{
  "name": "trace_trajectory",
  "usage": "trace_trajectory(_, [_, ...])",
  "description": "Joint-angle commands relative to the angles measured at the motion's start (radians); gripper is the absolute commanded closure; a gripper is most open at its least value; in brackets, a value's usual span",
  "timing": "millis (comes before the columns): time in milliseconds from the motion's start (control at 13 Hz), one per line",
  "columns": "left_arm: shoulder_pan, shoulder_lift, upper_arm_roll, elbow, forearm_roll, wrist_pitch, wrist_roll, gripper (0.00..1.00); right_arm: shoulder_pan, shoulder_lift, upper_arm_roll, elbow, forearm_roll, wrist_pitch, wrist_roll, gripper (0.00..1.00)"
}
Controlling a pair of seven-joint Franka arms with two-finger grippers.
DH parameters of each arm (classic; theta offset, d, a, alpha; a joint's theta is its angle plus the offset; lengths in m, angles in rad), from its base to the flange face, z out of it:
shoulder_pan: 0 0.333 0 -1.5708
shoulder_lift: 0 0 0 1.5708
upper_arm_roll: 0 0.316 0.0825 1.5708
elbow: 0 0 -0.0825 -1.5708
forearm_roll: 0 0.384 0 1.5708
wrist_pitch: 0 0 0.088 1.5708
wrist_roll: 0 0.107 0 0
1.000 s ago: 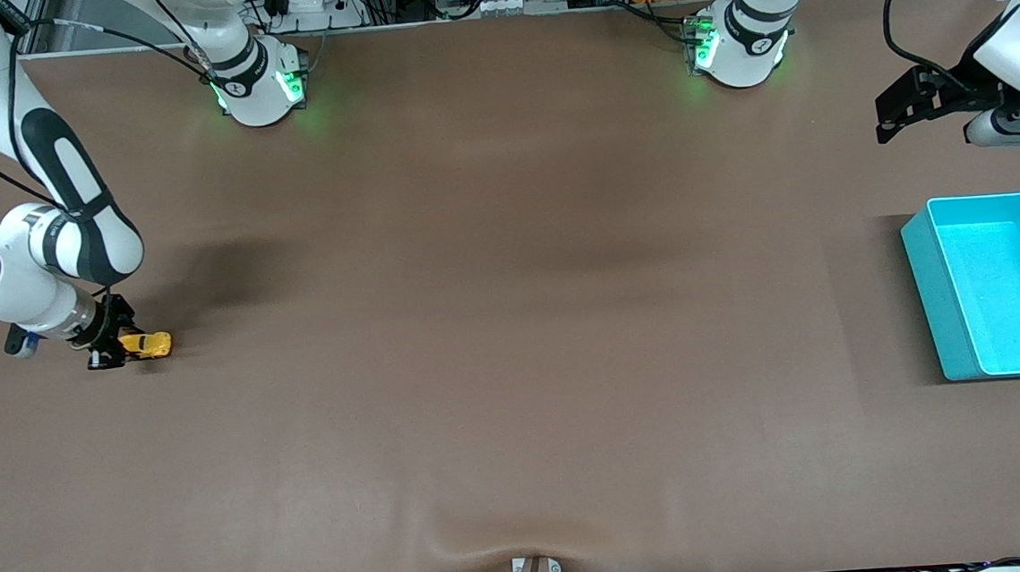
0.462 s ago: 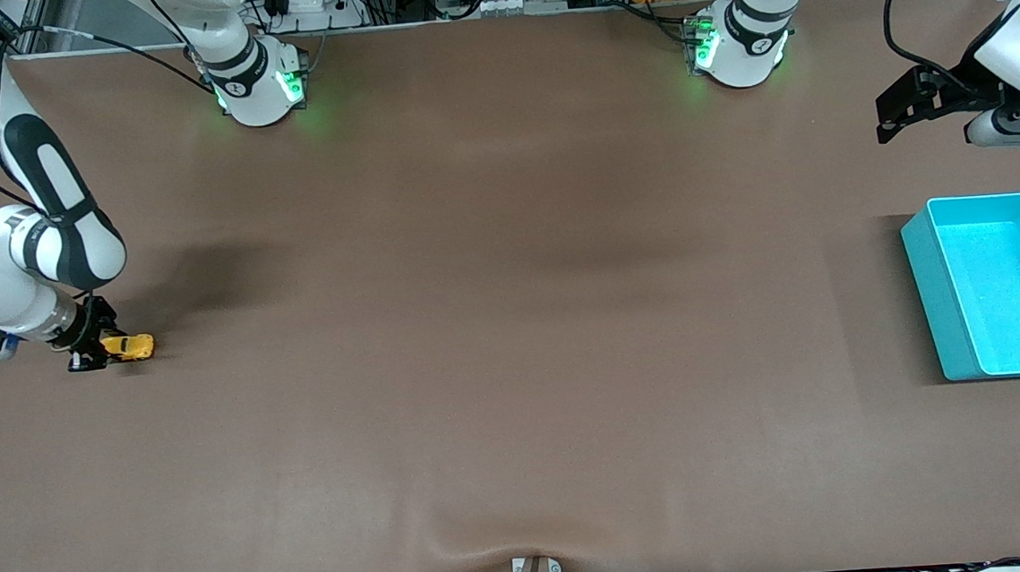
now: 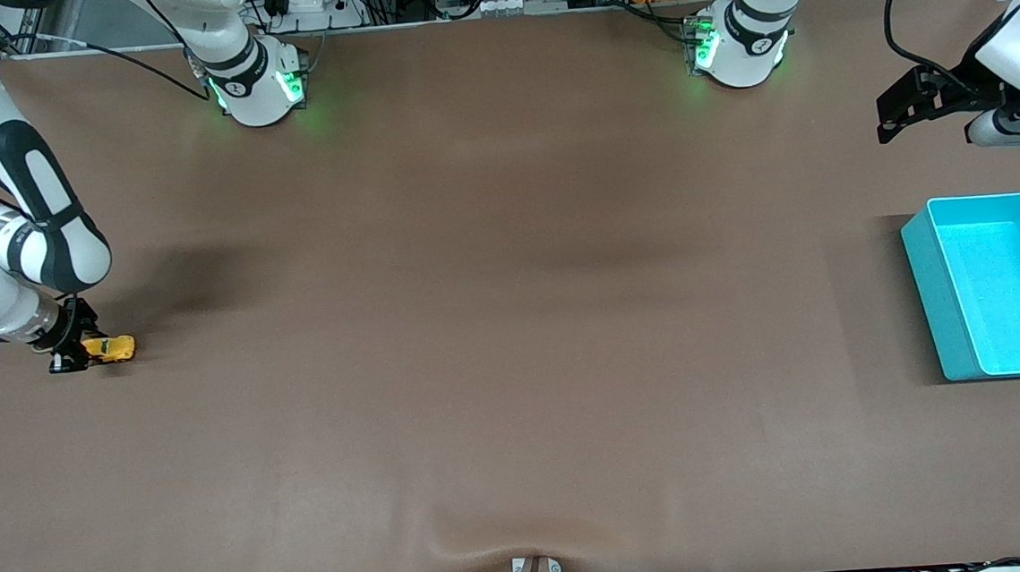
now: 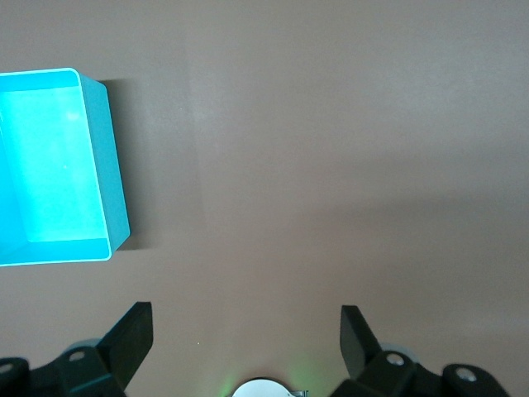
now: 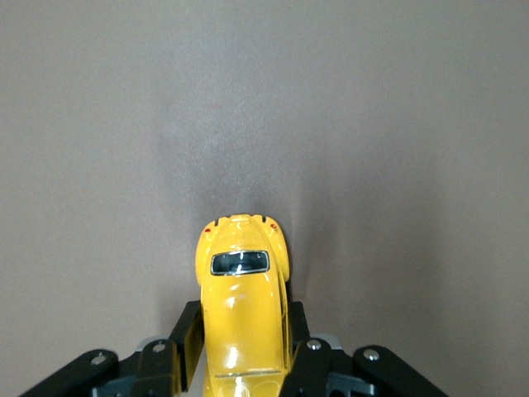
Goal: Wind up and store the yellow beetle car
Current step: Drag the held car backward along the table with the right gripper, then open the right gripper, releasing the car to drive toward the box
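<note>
While clenched on one yellow beetle car (image 3: 110, 349), right claw (image 3: 75, 354); left claw (image 3: 889, 120) released; one turquoise bin (image 3: 923, 293).

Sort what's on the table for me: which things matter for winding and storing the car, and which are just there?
In the job:
- car, clamped in the shut right gripper at the right arm's end of the table
- bin, empty, at the left arm's end
- left gripper, open, waiting above the table near the bin

Just there:
- brown table cover; nothing else lies on it
</note>
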Motion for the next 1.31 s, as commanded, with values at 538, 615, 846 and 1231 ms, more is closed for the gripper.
trace_trajectory(538, [0.005, -0.005, -0.001, 0.010, -0.001, -0.004, 0.008, 0.00, -0.022, -0.073, 0.005, 0.083, -0.031, -0.291, -0.067, 0.00])
trace_trajectory(615, [0.005, -0.007, 0.000, 0.010, -0.001, -0.004, 0.008, 0.00, -0.019, -0.110, 0.007, 0.124, -0.026, -0.405, -0.066, 0.00])
trace_trajectory(846, [0.005, -0.007, 0.002, 0.010, 0.001, -0.004, 0.006, 0.00, 0.006, -0.156, 0.016, 0.236, 0.012, -0.640, -0.056, 0.00])
trace_trajectory(1231, [0.005, -0.008, 0.000, 0.012, 0.001, -0.004, 0.006, 0.00, 0.061, -0.210, 0.014, 0.313, 0.023, -0.736, -0.072, 0.00])
